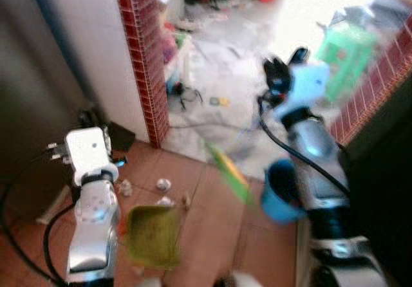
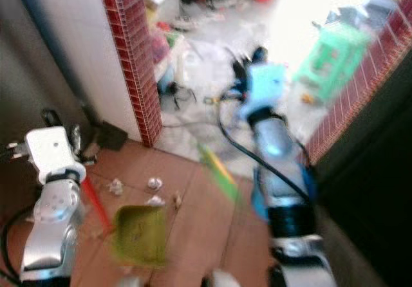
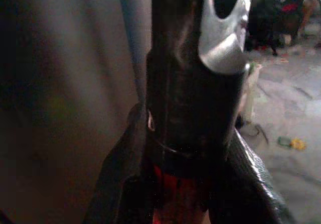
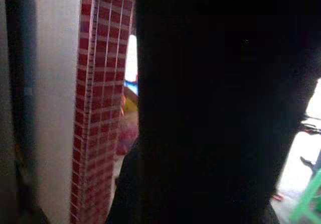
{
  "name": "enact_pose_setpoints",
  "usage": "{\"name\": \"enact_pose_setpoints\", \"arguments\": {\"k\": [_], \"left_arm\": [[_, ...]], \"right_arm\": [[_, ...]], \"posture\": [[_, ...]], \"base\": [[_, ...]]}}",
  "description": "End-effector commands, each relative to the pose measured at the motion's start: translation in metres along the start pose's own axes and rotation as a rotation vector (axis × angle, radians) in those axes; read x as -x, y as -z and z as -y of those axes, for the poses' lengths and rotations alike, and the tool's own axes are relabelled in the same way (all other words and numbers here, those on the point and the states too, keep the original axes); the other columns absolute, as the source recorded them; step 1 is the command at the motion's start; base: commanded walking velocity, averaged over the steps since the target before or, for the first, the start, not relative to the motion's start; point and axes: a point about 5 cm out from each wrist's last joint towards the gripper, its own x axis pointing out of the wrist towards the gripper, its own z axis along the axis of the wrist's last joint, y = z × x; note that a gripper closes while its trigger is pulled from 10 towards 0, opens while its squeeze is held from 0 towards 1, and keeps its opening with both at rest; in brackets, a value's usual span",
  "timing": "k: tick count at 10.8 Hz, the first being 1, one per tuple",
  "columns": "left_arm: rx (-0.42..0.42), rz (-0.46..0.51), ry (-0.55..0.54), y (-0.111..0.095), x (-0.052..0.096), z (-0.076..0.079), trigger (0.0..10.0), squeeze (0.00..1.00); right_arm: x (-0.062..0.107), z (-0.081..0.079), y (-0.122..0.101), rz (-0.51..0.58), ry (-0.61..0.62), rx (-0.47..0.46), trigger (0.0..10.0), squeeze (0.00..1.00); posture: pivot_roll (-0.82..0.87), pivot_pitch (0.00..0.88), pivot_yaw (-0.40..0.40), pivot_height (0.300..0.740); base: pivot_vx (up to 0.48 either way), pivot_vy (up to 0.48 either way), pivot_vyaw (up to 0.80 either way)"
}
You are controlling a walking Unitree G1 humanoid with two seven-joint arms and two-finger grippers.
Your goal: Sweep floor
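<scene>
Your left hand [image 3: 185, 194] is closed on the red handle [image 2: 95, 204] of the dustpan [image 2: 138, 234]; the left wrist view shows both black fingers [image 3: 118, 184] pressed against a dark shaft with red beneath it. From that hand the handle runs toward 5 o'clock down to the green pan, which rests low on the brown tile floor [image 1: 212, 235].

The paper scraps [image 2: 153, 184] lie on the tiles just beyond the pan's far edge, toward 12 o'clock from it, near the red brick pillar [image 1: 141, 55].

Your right hand [image 1: 283, 74] is raised at about 1 o'clock in the head views. You cannot tell whether its fingers are open or closed: the head views are blurred and the right wrist view is blocked by a dark shape. A green and yellow shape, probably the broom's bristle head, lies blurred between the two arms, its long axis running from 11 o'clock to 5 o'clock. A blue cup-like part [image 1: 280, 190] sits beside the right forearm.

The coming move likely depends on drawing the scraps toward 6 o'clock into the pan; the left arm is nearer them.
</scene>
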Motion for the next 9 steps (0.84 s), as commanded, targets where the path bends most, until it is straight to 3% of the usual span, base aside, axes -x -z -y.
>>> {"name": "enact_pose_setpoints", "arguments": {"k": [1, 8, 9], "left_arm": [[-0.024, 0.041, -0.058, -0.008, -0.001, -0.011, 10.0, 0.0], [-0.045, 0.044, -0.084, -0.009, -0.001, -0.01, 10.0, 0.0], [-0.046, 0.042, -0.083, -0.007, -0.001, -0.011, 10.0, 0.0]], "right_arm": [[-0.004, -0.013, -0.007, 0.037, -0.043, -0.02, 10.0, 0.0], [0.004, -0.02, 0.003, 0.003, -0.054, -0.046, 10.0, 0.0], [0.004, -0.021, 0.004, 0.003, -0.044, -0.053, 10.0, 0.0]], "posture": [[0.0, 0.06, -0.046, 0.74], [0.01, 0.069, -0.041, 0.74], [0.0, 0.069, -0.039, 0.74]], "base": [[0.0, 0.0, 0.78], [0.0, 0.0, 0.77], [0.0, 0.0, 0.0]]}}
